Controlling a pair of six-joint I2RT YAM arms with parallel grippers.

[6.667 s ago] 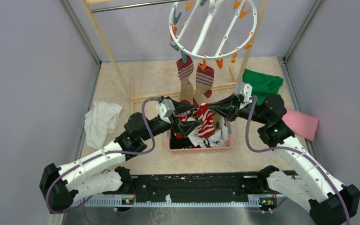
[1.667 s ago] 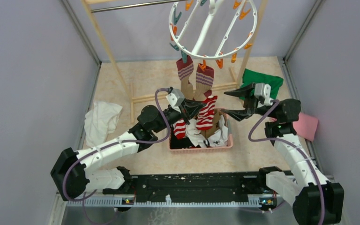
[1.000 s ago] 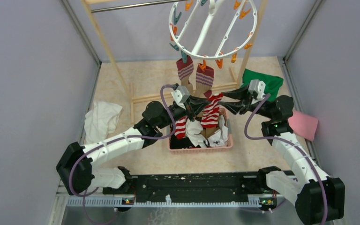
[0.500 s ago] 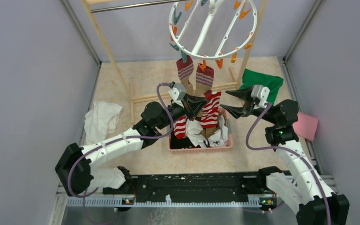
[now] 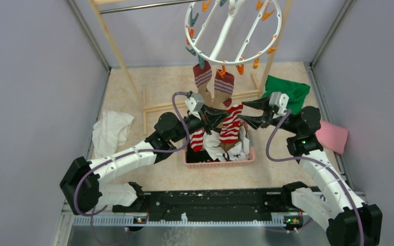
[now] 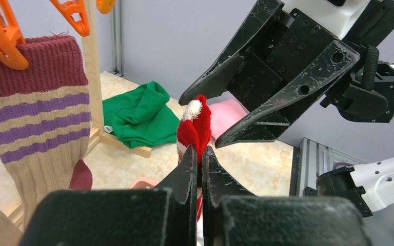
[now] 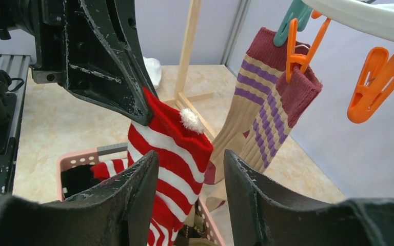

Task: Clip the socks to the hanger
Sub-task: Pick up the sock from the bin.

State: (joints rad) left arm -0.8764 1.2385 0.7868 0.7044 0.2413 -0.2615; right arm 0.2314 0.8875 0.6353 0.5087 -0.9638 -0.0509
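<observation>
A red-and-white striped sock (image 5: 230, 124) hangs over the pink basket (image 5: 218, 163). My left gripper (image 5: 216, 114) is shut on its red cuff (image 6: 195, 124), which sticks up above the fingertips (image 6: 189, 160). My right gripper (image 7: 190, 154) is open and faces the left one, its fingers on either side of the sock (image 7: 170, 146) without pinching it. The white ring hanger (image 5: 222, 37) hangs above, with orange pegs (image 7: 377, 82). Two tan and maroon striped socks (image 5: 202, 77) (image 5: 224, 84) are clipped to it.
The basket holds more socks. A green cloth (image 5: 287, 92) and a pink cloth (image 5: 331, 134) lie on the right, a white cloth (image 5: 112, 130) on the left. The wooden rack frame (image 5: 118, 48) stands behind the basket.
My right gripper drew back to the right and opened wider, then came in again around the sock. The left gripper moved a little and shut on the sock.
</observation>
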